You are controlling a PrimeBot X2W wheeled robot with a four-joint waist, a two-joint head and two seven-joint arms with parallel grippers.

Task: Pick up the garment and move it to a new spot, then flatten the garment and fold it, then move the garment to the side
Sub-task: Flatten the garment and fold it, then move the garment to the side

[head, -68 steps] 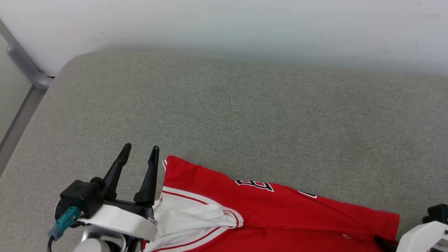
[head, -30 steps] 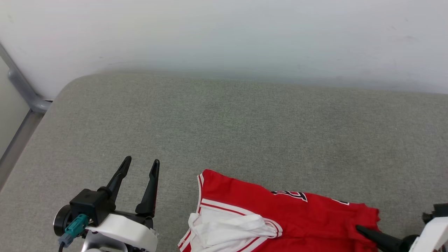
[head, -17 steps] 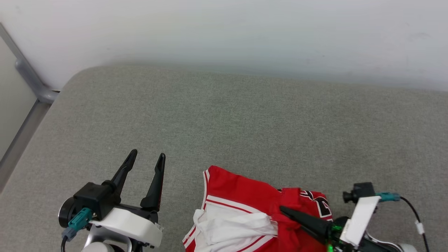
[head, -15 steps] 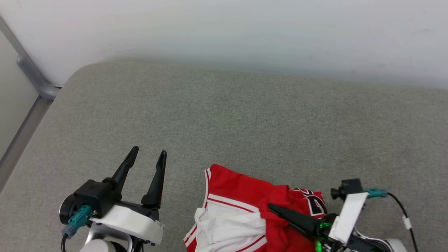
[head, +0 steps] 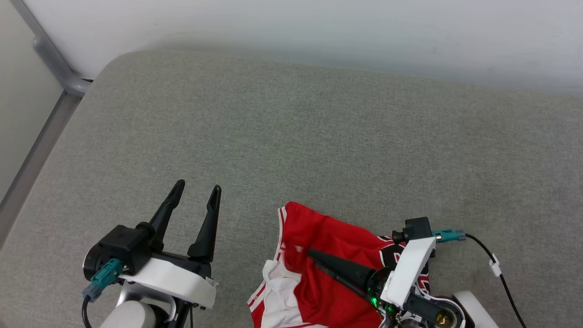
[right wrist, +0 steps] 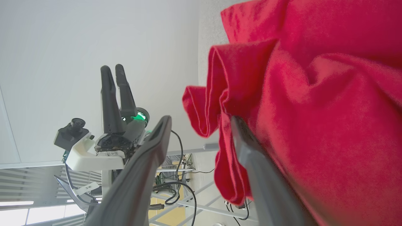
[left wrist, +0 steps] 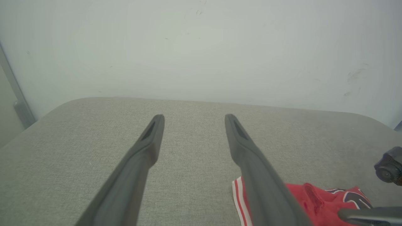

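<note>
The garment [head: 328, 232] lies bunched at the near edge of the grey cushion, red cloth folded over itself, with some white cloth [head: 280, 291] and part of the black lettering [head: 391, 255] showing. My right gripper [head: 314, 253] points left across the top of it. In the right wrist view its fingers [right wrist: 201, 118] stand apart, and red cloth [right wrist: 314, 94] rests against one finger, a fold hanging at the gap. My left gripper [head: 198, 187] is open and empty to the left of the garment, apart from it; its wrist view [left wrist: 193, 116] shows the striped hem [left wrist: 238, 197] beside one finger.
The grey fabric cushion [head: 319, 136] stretches far and to both sides. A white wall [head: 319, 23] backs it. A grey metal rail [head: 59, 68] runs along the cushion's left side. The right wrist's cable [head: 494, 264] trails to the right.
My right gripper swung left, dragging the garment's right end over its left part, so the spread jersey is now bunched. The head camera shifted. The left gripper stayed open.
</note>
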